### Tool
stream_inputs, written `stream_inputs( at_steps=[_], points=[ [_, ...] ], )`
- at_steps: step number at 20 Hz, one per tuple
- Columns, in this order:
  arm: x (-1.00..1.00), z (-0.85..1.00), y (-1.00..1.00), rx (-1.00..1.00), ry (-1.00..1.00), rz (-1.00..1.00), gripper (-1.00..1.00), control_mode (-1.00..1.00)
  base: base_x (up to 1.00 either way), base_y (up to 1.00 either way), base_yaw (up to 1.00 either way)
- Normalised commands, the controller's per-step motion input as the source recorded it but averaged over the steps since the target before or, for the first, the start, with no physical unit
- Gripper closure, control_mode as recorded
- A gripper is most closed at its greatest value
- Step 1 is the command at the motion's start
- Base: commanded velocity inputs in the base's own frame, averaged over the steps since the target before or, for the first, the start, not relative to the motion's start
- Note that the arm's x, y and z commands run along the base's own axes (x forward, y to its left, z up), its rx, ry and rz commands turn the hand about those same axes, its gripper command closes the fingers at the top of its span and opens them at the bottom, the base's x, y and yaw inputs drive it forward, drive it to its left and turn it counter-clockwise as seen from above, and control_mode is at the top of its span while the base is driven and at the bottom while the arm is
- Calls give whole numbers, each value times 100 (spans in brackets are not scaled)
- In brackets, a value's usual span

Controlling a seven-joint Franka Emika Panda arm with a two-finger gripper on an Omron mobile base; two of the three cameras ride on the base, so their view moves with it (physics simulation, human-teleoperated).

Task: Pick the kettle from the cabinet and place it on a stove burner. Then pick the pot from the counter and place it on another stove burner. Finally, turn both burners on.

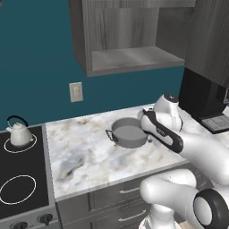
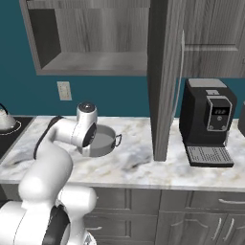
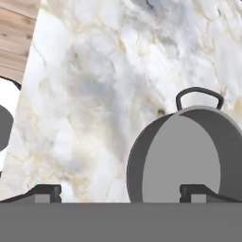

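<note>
Pot (image 3: 189, 156) sits on the marble surface (image 1: 85, 147) under the wide-spread pincer (image 3: 120, 191); kettle (image 1: 19, 133) rests on a burner ring (image 1: 20, 144).

I see my arm (image 2: 72, 131) bent over the grey pot (image 2: 103, 141) on the marble worktop (image 2: 139, 162), with the coffee machine (image 2: 209, 122) well right.

Grey pot (image 3: 189, 160), white-grey marble counter (image 3: 94, 94) w/ tan veins.

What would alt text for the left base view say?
A white robot arm reaches over a marble counter toward a shallow grey pot. At left, a small white kettle sits on a cooktop burner ring, left of an open shelf cabinet.
</note>
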Motion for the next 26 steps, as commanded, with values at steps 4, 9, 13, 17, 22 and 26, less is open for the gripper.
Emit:
stream_inputs(
  at_steps=[4,9,13,17,22,26],
  points=[
    [27,-28,0,-2,1,4,-100,-100,0,0,0],
    [23,-28,0,-2,0,4,-100,-100,0,0,0],
    [19,-26,0,-2,0,2,-100,-100,0,0,0],
    [17,-25,0,-2,1,0,-100,-100,0,0,0],
    [20,-23,0,-2,4,0,-100,-100,0,0,0],
    [16,-23,0,-3,4,0,-100,-100,0,0,0]
  ],
)
